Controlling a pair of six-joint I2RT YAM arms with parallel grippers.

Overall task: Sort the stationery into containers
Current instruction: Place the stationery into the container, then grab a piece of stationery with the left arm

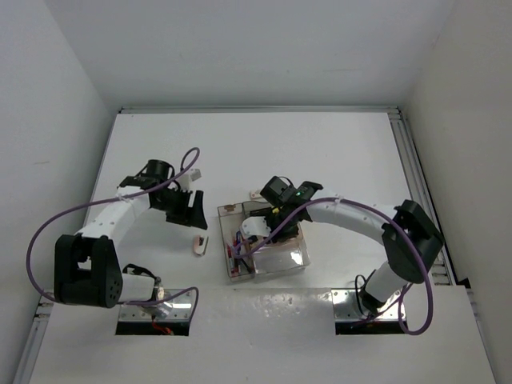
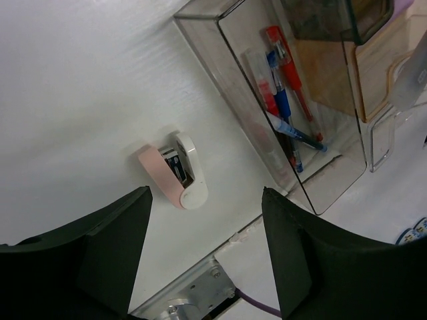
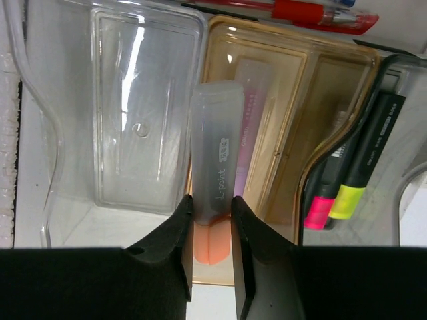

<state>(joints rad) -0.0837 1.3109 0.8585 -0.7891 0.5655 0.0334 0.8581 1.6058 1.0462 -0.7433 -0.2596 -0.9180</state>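
now the right gripper (image 3: 212,220), clenched on the orange highlighter (image 3: 217,153) at frame centre, hangs over the left rim of the amber tray (image 3: 337,87); nudge it rightward before letting go. left gripper (image 2: 203,227) gapes above the pink eraser (image 2: 177,170).

four trays (image 3: 143,100), four highlighters (image 3: 365,153), and perhaps four pens (image 2: 288,73) and two erasers (image 2: 175,170).

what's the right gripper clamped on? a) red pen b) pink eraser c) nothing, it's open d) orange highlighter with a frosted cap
d: in the right wrist view the right gripper pinches the orange highlighter low on its frosted cap, with the orange body showing below.
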